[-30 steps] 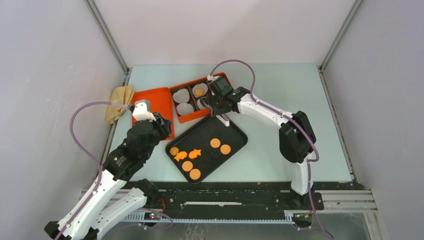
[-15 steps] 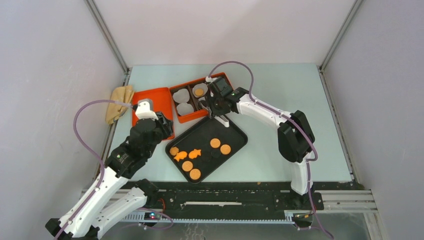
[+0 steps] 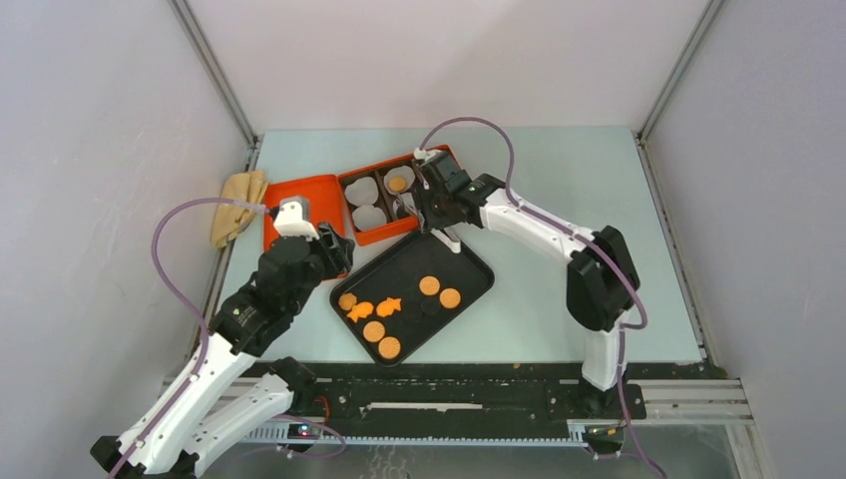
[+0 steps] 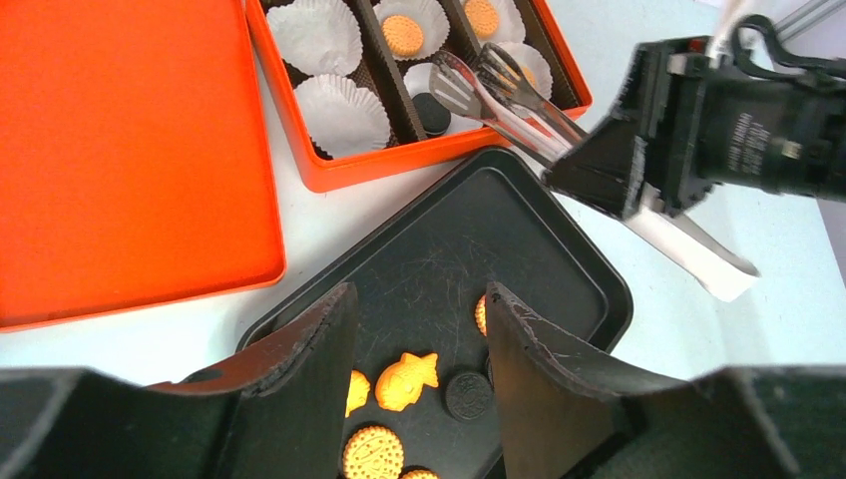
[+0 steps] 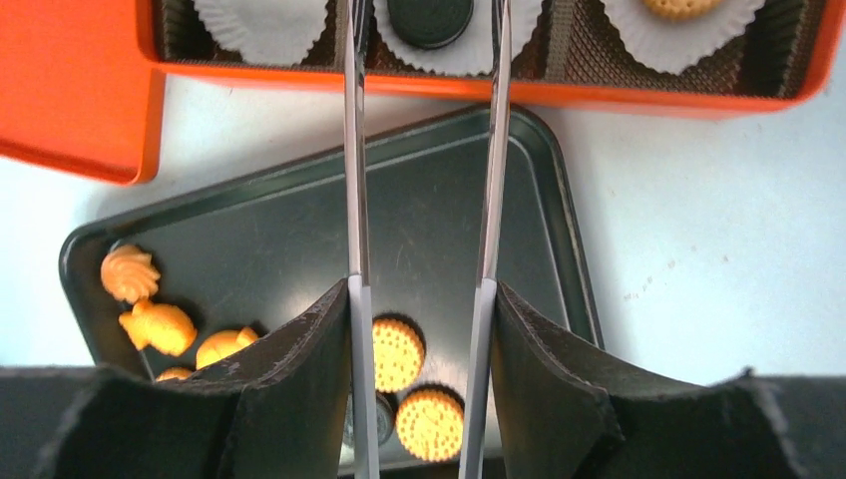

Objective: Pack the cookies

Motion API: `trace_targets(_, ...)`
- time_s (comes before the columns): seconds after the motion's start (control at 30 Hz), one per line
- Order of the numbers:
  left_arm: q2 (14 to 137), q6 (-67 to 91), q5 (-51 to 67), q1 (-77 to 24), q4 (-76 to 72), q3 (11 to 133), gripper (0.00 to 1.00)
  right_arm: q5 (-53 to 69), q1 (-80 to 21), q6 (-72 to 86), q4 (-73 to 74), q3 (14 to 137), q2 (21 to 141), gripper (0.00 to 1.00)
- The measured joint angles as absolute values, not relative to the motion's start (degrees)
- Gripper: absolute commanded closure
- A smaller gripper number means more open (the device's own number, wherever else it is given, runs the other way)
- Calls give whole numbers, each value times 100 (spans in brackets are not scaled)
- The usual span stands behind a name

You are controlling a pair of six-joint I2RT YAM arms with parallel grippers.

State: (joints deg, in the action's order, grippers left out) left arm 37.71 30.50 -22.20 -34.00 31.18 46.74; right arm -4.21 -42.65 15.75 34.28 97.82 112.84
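Now the tongs [image 5: 354, 150] in the right gripper [image 5: 421, 299] stand spread and empty at top centre. A dark cookie [image 5: 431, 15] rests in the orange box [image 5: 638, 95], apparently delivered. Meanwhile the left gripper [image 4: 419, 299], empty and agape, hovers just short of the tray [image 4: 419, 239], where the remaining cookies [image 4: 407, 379] wait.

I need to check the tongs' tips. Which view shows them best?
Left wrist: both flat tips of the tongs show, over the orange box. Right wrist shows only thin arms, tips cropped; top external barely shows them.
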Motion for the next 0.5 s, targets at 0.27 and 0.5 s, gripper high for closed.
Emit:
trace_targets(0.27, 3870, 3057, -2161, -3398, 3087, 4674, 45, -823, -4895, 1662, 3400, 8042, 9100, 44)
trace_targets(0.5, 4160, 3100, -1905, -3398, 2921, 4674, 45, -923, -5461, 2174, 3531, 6420, 8058, 40)
